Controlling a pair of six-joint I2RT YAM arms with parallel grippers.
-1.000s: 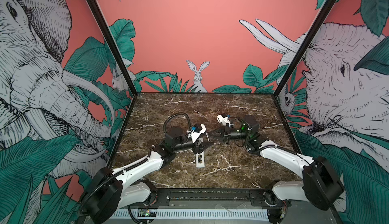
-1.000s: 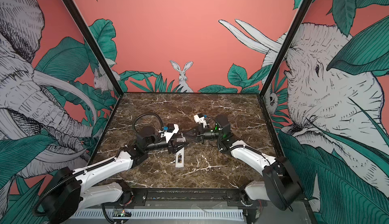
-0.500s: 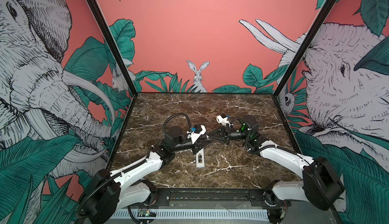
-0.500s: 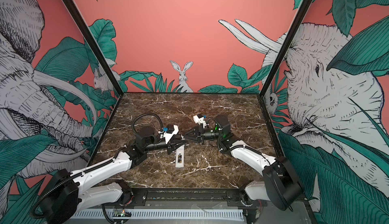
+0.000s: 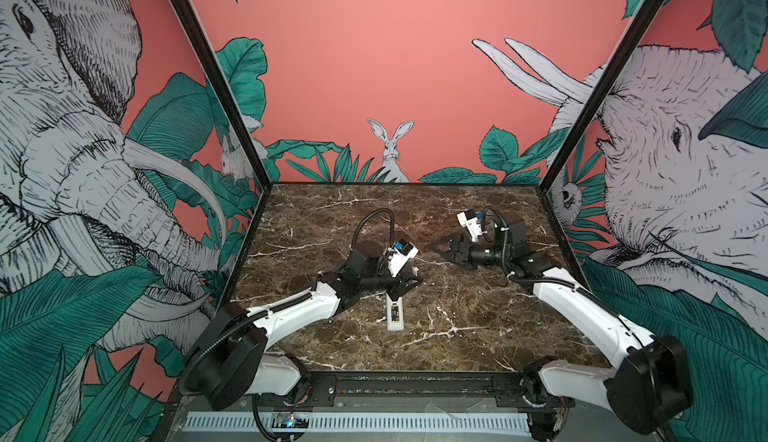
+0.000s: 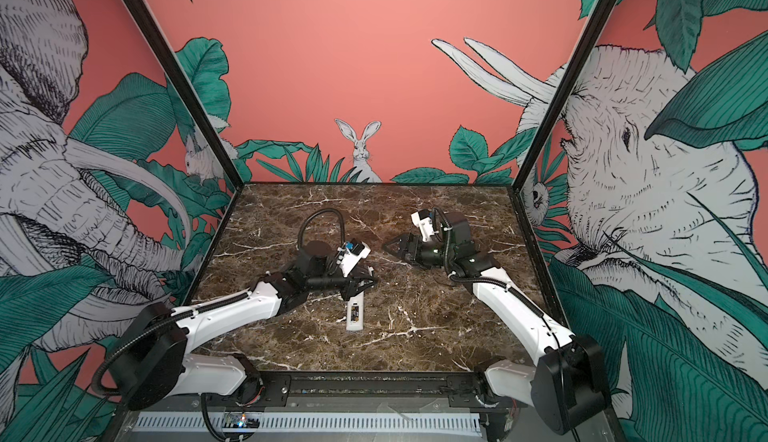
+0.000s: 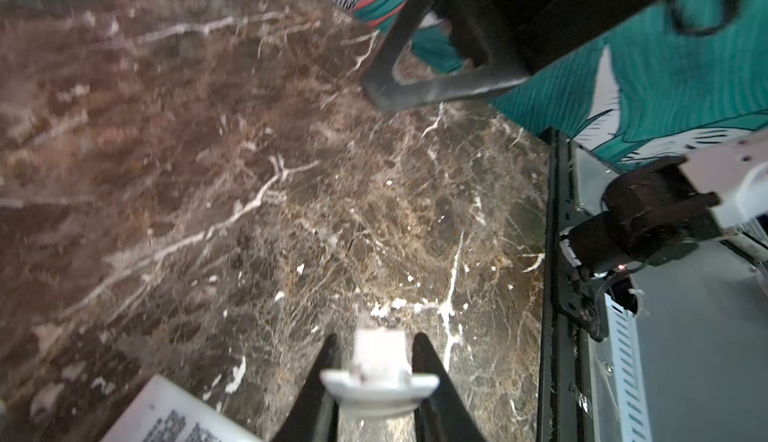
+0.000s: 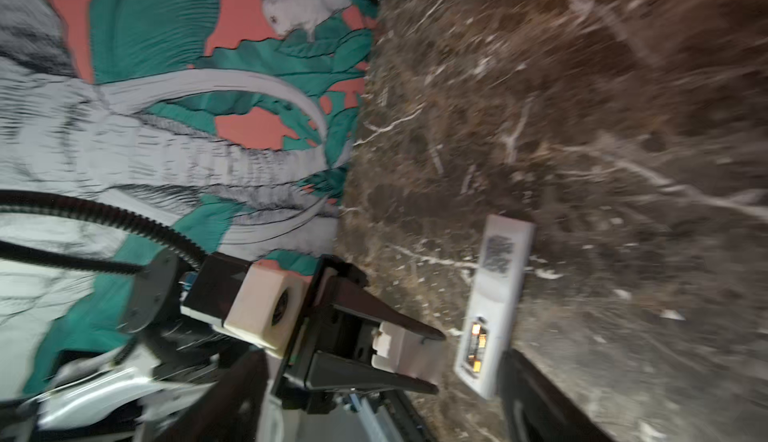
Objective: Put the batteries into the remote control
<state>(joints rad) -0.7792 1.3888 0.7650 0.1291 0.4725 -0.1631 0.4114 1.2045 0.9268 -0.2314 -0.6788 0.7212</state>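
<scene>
The remote control (image 8: 498,278) lies flat on the bench (image 5: 457,336), back side up. It is a slim white bar with a dark printed label toward one end and its battery compartment (image 8: 476,344) open at the other. Amber glints show inside, but I cannot tell whether they are the batteries or bare contacts. Just beside that open end hovers the left gripper (image 8: 438,362), fingers clamped on the small white cover (image 7: 379,352). The right gripper (image 5: 440,248) hangs well apart from the remote, off to the right and farther back, fingers spread wide and empty. No loose batteries show around the remote, so the step looks like closing up. Next the cover needs lining up over the open compartment and sliding home squarely.
</scene>
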